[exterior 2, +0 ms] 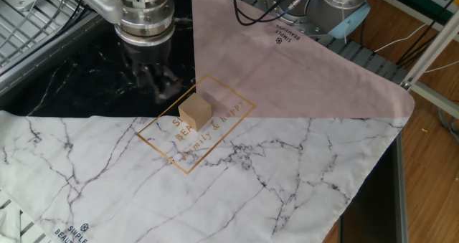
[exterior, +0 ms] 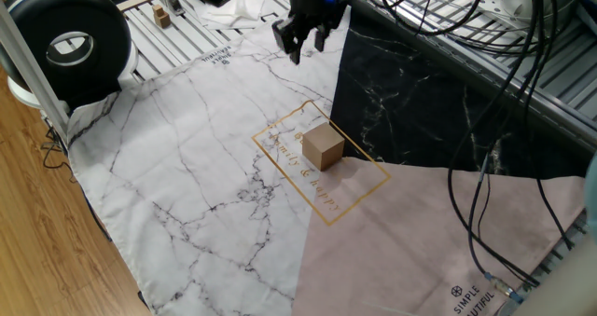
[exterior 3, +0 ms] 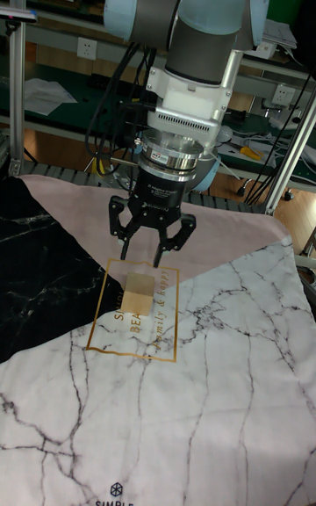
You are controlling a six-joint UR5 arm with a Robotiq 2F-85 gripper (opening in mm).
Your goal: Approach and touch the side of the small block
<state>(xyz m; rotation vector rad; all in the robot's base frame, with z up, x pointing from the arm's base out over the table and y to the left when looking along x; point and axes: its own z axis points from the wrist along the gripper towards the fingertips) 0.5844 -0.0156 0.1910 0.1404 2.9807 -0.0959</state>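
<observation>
The small block [exterior: 323, 148] is a plain light-brown wooden cube resting inside a gold printed rectangle on the marble-patterned cloth [exterior: 187, 167]. It also shows in the other fixed view [exterior 2: 195, 112] and in the tall fixed view [exterior 3: 138, 292]. My gripper [exterior 3: 143, 251] hangs open well above and behind the block, with nothing between its fingers and not touching it. In one fixed view the gripper [exterior: 304, 48] sits up toward the far edge of the cloth. In the other fixed view the gripper [exterior 2: 158, 82] is motion-blurred, over the black cloth section to the block's left.
A black round device [exterior: 70, 41] stands at the far left corner. A tiny tan wooden piece [exterior: 161, 16] lies on the slatted bench behind the cloth. Bundled black cables [exterior: 485, 158] hang on the right. The table's left edge borders wooden floor.
</observation>
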